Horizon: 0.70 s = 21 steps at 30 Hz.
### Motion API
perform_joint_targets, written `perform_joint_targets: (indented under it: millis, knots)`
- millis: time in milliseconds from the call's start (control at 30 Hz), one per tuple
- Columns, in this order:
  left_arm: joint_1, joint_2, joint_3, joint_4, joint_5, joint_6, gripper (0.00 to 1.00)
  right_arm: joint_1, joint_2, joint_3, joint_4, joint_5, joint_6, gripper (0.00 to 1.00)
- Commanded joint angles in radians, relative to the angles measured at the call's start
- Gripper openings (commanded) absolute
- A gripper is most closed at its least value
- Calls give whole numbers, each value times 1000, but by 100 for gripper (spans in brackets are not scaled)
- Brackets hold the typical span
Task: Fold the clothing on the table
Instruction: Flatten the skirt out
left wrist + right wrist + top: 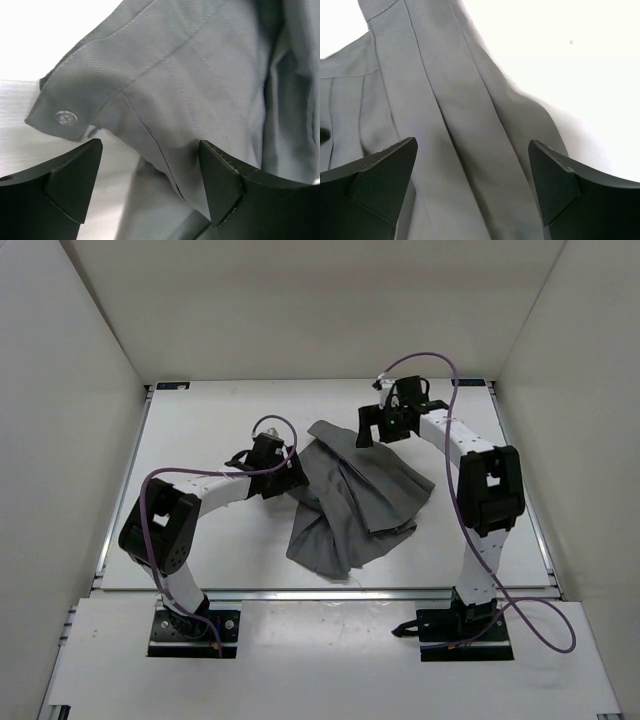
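One button on the clothing, visible only from left wrist

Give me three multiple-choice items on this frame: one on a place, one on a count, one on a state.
1. Where does the clothing lie?
A. In the middle of the table, between the arms.
B. Draped over the front rail.
C. In the far left corner.

2. How many buttons show on it in the left wrist view?
A. None.
B. Three.
C. One.

3. How do the right gripper fingers stand?
A. Clamped on cloth.
B. Spread wide, pinching nothing.
C. Out of view.

Answers: 1 A, the grey heap lies centrally between both arms. 2 C, a single clear button sits on the band's corner. 3 B, fabric lies loose between the parted fingers.
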Motion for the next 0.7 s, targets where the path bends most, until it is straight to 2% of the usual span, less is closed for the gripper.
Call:
perform_joint_targets:
  millis: [0, 67, 200, 400, 467, 600, 667]
  knots:
    - [11, 17, -13, 34, -24, -23, 86, 62, 51, 82, 10, 37, -59, 91]
    - [23, 23, -24, 70, -4, -44, 78, 78, 105, 117, -8, 66, -56, 91]
    - [19, 25, -39, 61, -29, -55, 71, 117, 108, 116, -14, 97, -64, 90]
    - [43, 33, -92, 148, 15, -98, 41, 186, 82, 121, -5, 201, -98, 91]
    - [40, 42, -92, 157, 29, -102, 24, 194, 82, 135, -11, 201, -101, 91]
    - [43, 43, -82, 156, 37, -92, 7, 207, 80, 152, 0, 173, -85, 91]
    - [48, 39, -76, 153, 35, -90, 3, 224, 77, 169, -6, 175, -88, 91]
